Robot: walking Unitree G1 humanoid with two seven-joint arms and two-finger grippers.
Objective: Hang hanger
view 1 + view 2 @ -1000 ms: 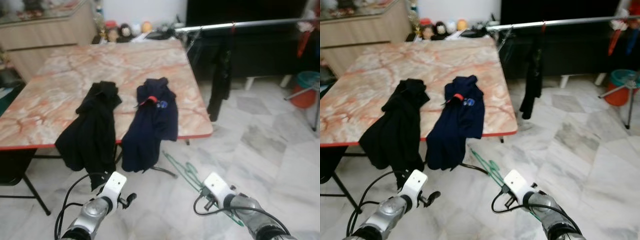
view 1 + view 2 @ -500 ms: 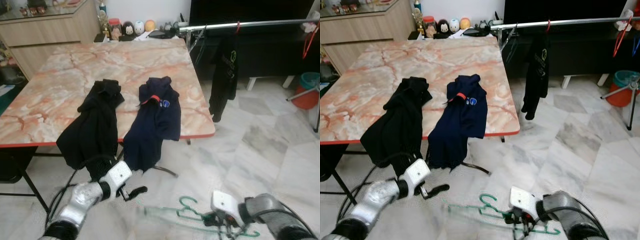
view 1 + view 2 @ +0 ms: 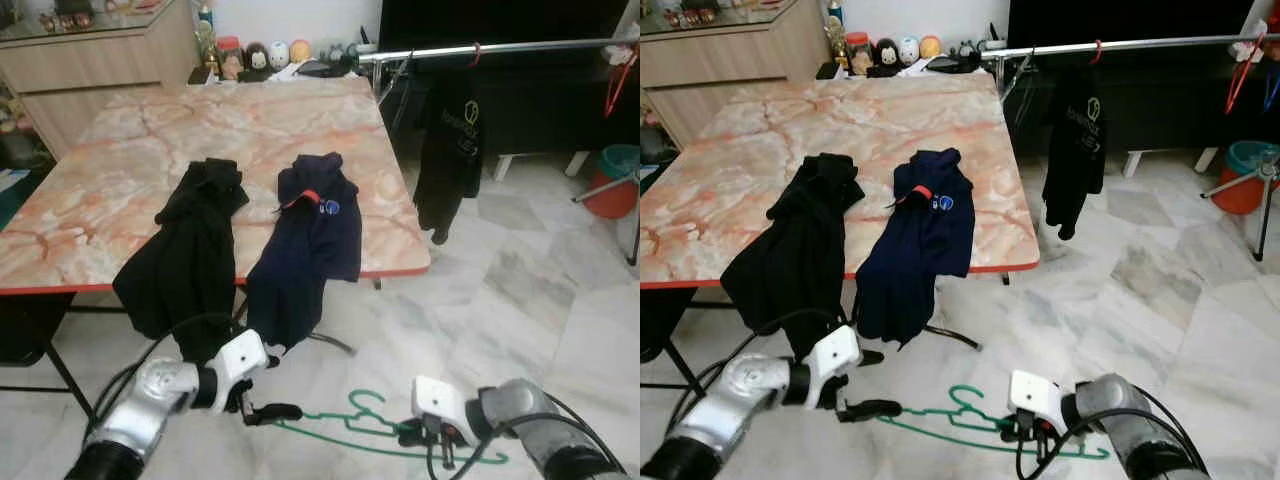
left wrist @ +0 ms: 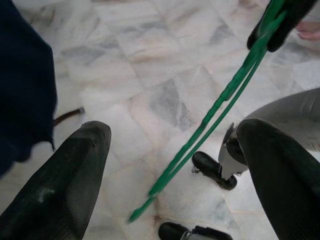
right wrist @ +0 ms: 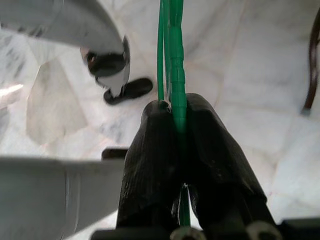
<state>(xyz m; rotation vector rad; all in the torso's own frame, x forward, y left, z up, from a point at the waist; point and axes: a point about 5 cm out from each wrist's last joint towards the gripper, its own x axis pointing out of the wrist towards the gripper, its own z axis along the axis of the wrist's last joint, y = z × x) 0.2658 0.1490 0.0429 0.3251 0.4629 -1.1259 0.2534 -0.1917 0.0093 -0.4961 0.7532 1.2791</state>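
Observation:
A thin green hanger is held low over the marble floor, lying crosswise in front of me with its hook pointing away. My right gripper is shut on its right part; the right wrist view shows both fingers pinching the green wire. My left gripper is open at the hanger's left end. In the left wrist view the green wire runs between its spread fingers without touching them. A metal clothes rail stands at the back right.
A black shirt hangs on the rail, with a red hanger further right. The marble table at the left carries a black garment and a navy garment, both draped over its front edge. An orange bucket stands at the far right.
The right gripper has turned the hanger from pointing away to lying crosswise. The left gripper has moved right and up, so the hanger's left end now sits between its fingers.

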